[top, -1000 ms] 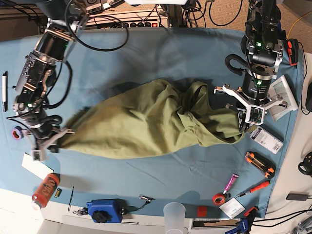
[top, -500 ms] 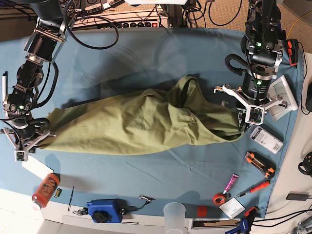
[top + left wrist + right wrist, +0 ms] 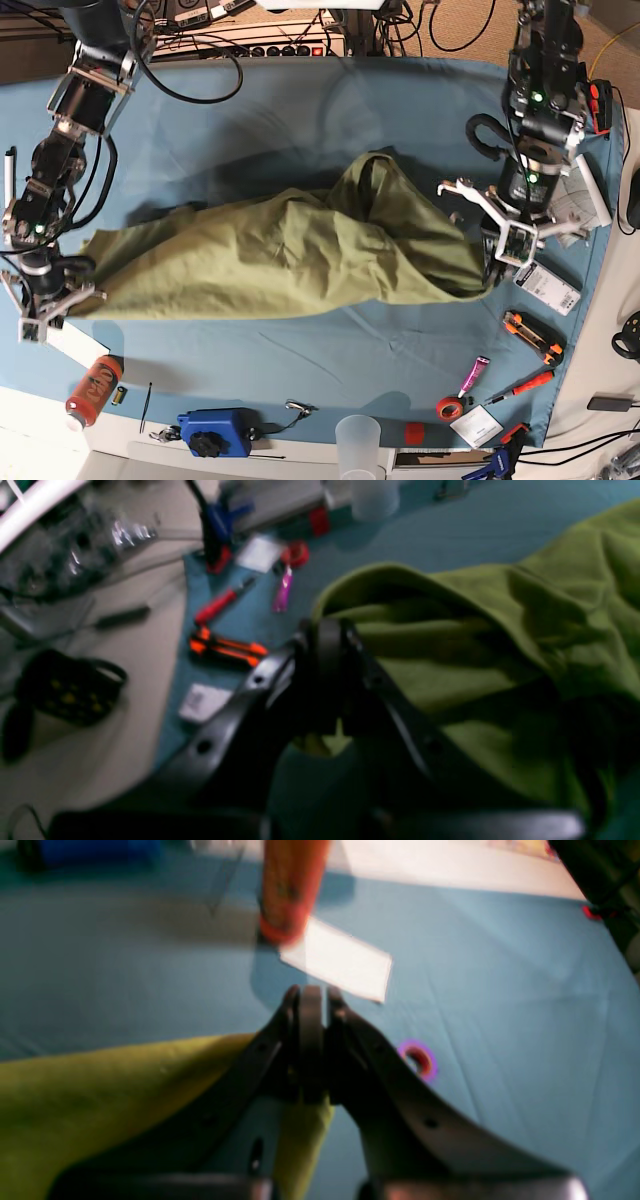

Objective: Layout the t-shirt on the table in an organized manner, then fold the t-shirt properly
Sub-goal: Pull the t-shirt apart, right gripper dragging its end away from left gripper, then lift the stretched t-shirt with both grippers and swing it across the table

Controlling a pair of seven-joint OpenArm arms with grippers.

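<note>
Olive shirt [image 3: 280, 265] lay stretched across the blue table [image 3: 300, 110], pinched at both ends. Right gripper [image 3: 48, 305], at the base view's left edge, had its jaws clamped tight on one corner of the fabric; the right wrist view showed cloth squeezed between closed jaws [image 3: 310, 1040], w/ a white card [image 3: 337, 960] and an orange can [image 3: 290, 885] just beyond. Left gripper [image 3: 503, 250], on the base view's right, was likewise closed on the other end; the left wrist view, blurred, showed green fabric bunched under its shut jaws [image 3: 325, 680].

Change over the last sec: the right arm had pulled its corner outward, from near the table's mid-left to almost the edge. The left arm barely moved. The shirt, already a long, bunched band, had drawn out a little longer. A raised fold w/ a dark loop, prob. the neck or a sleeve opening, was still standing up near the middle-right.

Meaning, as I judged it: layout stage only, partway. Stretching worked, but the shirt wasn't flat or squared yet; sleeves not spread, folding not begun. Tools [image 3: 530, 335] sat near the left gripper, apart from the cloth.
</note>
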